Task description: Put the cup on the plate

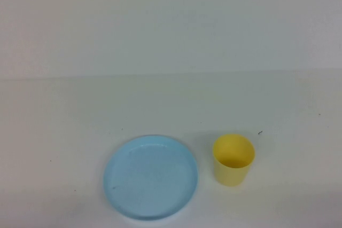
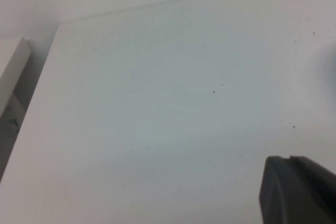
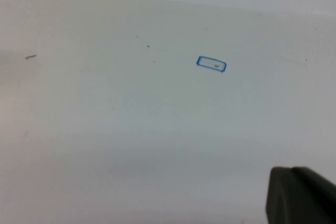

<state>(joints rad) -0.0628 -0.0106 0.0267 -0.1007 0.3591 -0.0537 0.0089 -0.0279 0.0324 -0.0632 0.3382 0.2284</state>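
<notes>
Left gripper, right gripper above table

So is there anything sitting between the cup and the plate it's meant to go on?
Nothing visible. The cup stands upright on the table, just right of the plate, with only a bare gap between them. Neither gripper shows in the high view; each wrist view shows only a dark gripper part.

I see the white table carrying the blue plate, and the yellow cup stands upright just beside it.
</notes>
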